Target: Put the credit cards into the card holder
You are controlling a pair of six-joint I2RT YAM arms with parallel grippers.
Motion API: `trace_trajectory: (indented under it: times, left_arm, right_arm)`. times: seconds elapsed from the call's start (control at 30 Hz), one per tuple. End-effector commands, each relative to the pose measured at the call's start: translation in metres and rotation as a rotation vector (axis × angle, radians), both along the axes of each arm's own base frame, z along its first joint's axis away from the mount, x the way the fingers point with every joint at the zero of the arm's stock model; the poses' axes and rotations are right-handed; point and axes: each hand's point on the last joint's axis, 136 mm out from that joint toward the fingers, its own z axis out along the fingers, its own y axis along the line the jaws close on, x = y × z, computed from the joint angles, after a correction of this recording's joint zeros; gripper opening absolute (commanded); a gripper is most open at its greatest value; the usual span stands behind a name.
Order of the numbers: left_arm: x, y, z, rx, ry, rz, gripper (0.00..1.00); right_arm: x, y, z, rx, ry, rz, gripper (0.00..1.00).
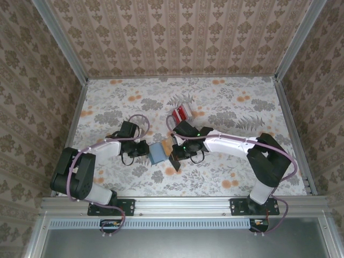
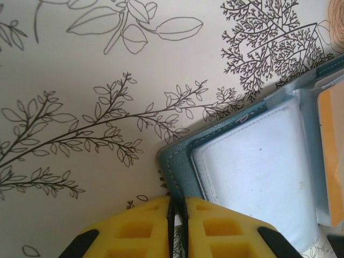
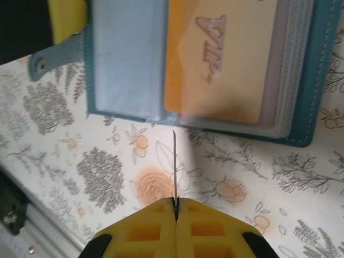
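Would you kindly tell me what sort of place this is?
Probably a robot test cell, not a home: a left arm and right arm bolted to an aluminium rail, a floral-covered table, and wallpapered panels in metal framing.

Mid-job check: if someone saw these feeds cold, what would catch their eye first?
The open teal wallet sits in the middle of the scene. The right tool holds a thin card edge-on, pointed at the wallet's pockets, while the left tool is poised at the wallet's corner. A small stack of red cards lies farther back.
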Motion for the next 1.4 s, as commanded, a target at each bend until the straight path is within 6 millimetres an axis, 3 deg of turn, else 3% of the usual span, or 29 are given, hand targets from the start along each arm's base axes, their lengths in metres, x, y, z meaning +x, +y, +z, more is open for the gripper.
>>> trace_trajectory:
  times: [0.0, 0.1, 0.27, 0.37, 0.53, 0.9, 1.37]
  left_arm:
    - [-0.001, 0.009, -0.007, 0.03, 0.013, 0.036, 0.14]
    - [0.0, 0.008, -0.012, 0.033, 0.025, 0.04, 0.13]
    - [0.0, 0.012, -0.015, 0.05, 0.028, 0.053, 0.07]
    - [-0.001, 0.016, -0.015, 0.067, 0.021, 0.066, 0.05]
    - [-0.002, 0.014, -0.019, 0.054, 0.024, 0.073, 0.04]
    - [-0.002, 0.013, -0.022, 0.052, 0.034, 0.065, 0.04]
    - [-0.003, 0.012, -0.021, 0.039, 0.035, 0.07, 0.04]
  right_arm:
    - [-0.011, 0.015, 0.025, 0.15, 0.047, 0.04, 0.02]
    - [0.005, 0.018, 0.031, 0.207, 0.029, -0.002, 0.02]
    - [0.043, 0.018, 0.023, 0.262, 0.011, -0.09, 0.02]
    - [0.055, 0.023, 0.016, 0.278, 0.025, -0.098, 0.02]
    - [0.059, 0.035, 0.002, 0.307, 0.069, -0.095, 0.02]
    - [0.069, 0.027, -0.012, 0.292, 0.073, -0.144, 0.02]
    - [0.087, 0.032, -0.026, 0.27, 0.038, -0.166, 0.01]
